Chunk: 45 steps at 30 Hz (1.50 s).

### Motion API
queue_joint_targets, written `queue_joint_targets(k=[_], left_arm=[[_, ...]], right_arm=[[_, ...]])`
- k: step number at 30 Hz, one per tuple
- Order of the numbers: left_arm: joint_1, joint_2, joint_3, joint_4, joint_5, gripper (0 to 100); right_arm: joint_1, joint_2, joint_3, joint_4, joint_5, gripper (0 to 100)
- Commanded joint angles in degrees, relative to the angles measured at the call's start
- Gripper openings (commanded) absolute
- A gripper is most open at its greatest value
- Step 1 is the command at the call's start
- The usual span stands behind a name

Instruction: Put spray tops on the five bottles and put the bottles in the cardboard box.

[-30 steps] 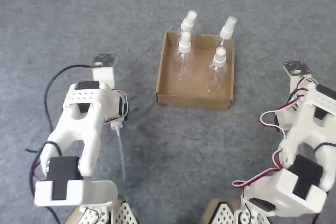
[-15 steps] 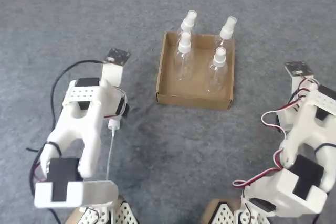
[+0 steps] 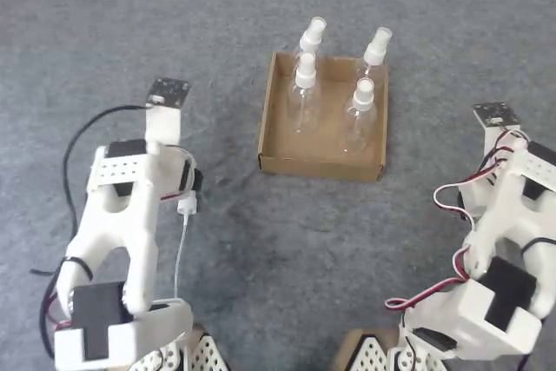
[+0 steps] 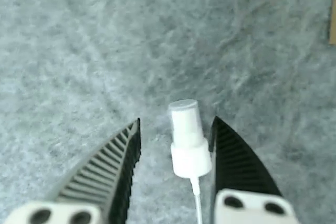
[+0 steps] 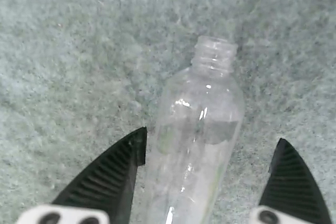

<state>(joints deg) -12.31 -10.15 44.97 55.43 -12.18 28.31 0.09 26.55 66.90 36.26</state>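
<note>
A white spray top (image 4: pixel 187 137) with a thin dip tube (image 3: pixel 179 258) lies on the grey carpet. My left gripper (image 4: pixel 176 120) is open around it, and the top rests against one finger (image 4: pixel 233 156), well clear of the other. A clear bottle (image 5: pixel 197 140) with a bare threaded neck lies on the carpet between the wide-open fingers of my right gripper (image 5: pixel 212 135). The cardboard box (image 3: pixel 280 141) stands at the middle back and holds several upright bottles (image 3: pixel 305 97) with spray tops on. In the high view the spray top (image 3: pixel 185 206) sits just beside the left arm's wrist.
The left arm (image 3: pixel 122 223) takes up the front left and the right arm (image 3: pixel 508 241) the front right. A black cable (image 3: pixel 82 141) loops left of the left arm. Grey carpet lies bare between the arms and in front of the box.
The left arm has swung a little to the left and turned. The spray top's tube has swung from pointing down-right to down-left. The right arm has barely moved.
</note>
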Motion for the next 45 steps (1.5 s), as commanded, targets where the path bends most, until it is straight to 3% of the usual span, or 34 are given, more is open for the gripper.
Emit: queue_joint_targets(k=[1,5,17,23,29,36,45], left_arm=[[2.29,-2.99,1.71,-3.25,0.26,20],[5.27,-2.99,3.03,-3.34,0.7,20],[5.36,4.84,2.15,-5.89,0.79,17],[5.8,4.75,1.8,-5.36,0.7,6],[5.63,4.75,-0.66,-5.1,0.7,2],[7.91,4.75,-5.14,-2.46,5.89,2],[15.38,-8.88,-7.34,4.48,14.59,2]], right_arm=[[0.4,-0.84,-3.69,-0.13,-0.18,31.8],[0.48,-0.66,-3.52,-0.13,-0.18,31.8],[0.75,-0.57,-3.34,0.31,-0.18,31.8],[0.75,-1.19,-3.34,0.48,-0.18,31.4],[0.66,-1.19,-3.43,0.48,-0.44,31.4],[0.31,-1.19,-3.69,-0.13,-0.18,23.6],[0.66,-1.27,-8.0,4.09,-0.09,40.6]])
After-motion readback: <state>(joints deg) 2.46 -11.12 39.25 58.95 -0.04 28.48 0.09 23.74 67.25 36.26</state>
